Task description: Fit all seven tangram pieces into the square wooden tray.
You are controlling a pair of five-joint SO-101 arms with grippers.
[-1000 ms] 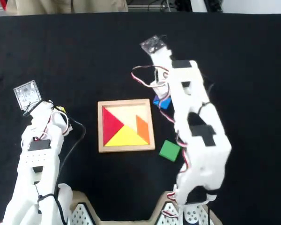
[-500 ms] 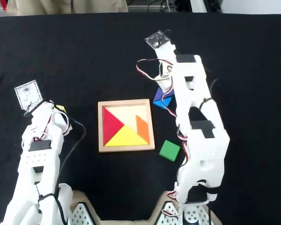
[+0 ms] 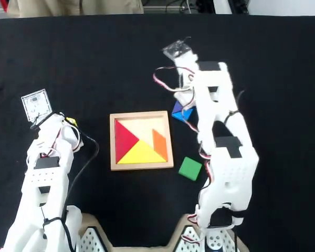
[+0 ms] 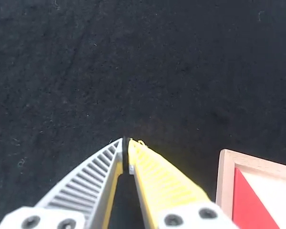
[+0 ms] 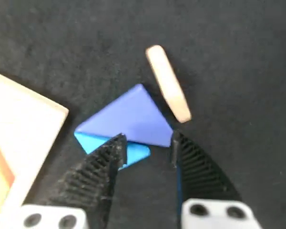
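Observation:
The square wooden tray (image 3: 142,165) lies mid-table and holds a red triangle (image 3: 125,137), a yellow triangle (image 3: 142,154) and an orange piece (image 3: 159,143). A green square (image 3: 190,168) lies off its near right corner. A dark blue triangle (image 5: 128,119) rests partly on a light blue piece (image 5: 136,152) just right of the tray, with a pale tan piece (image 5: 168,83) beside them. My right gripper (image 5: 147,142) is open just over the blue triangle's edge. My left gripper (image 4: 126,141) is shut and holds nothing, left of the tray (image 4: 226,176).
The black cloth covers the whole table. The right arm's white body (image 3: 220,136) stretches over the area right of the tray, past the green square. The left arm (image 3: 44,168) lies along the left side. Bare cloth spreads behind the tray.
The right arm has barely moved. The left arm's wrist has shifted slightly right.

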